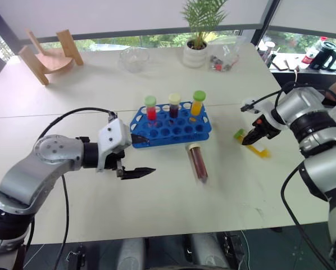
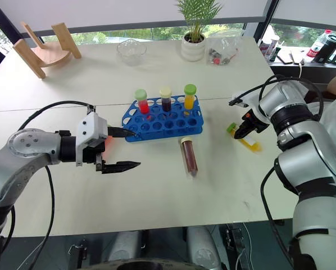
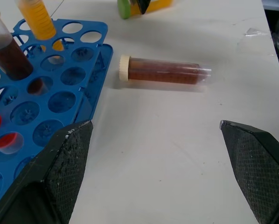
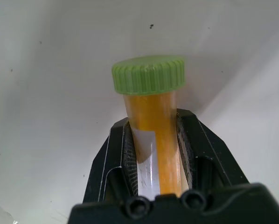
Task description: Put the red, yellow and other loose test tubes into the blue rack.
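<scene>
We see three tubes standing in the blue rack [image 1: 171, 127]; our right hand [image 1: 251, 138] pinches the yellow tube [image 4: 153, 135], the maroon tube [image 1: 198, 161] lies at the rack's five o'clock, and our left hand [image 1: 135, 156] gapes empty.

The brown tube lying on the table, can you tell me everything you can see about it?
The brown tube is clear plastic with a cream screw cap, nearly full of dark maroon-brown liquid. It lies flat on its side on the white table, just in front of the blue rack, with its cap end toward the rack. Nothing grips or touches it except the table.
</scene>
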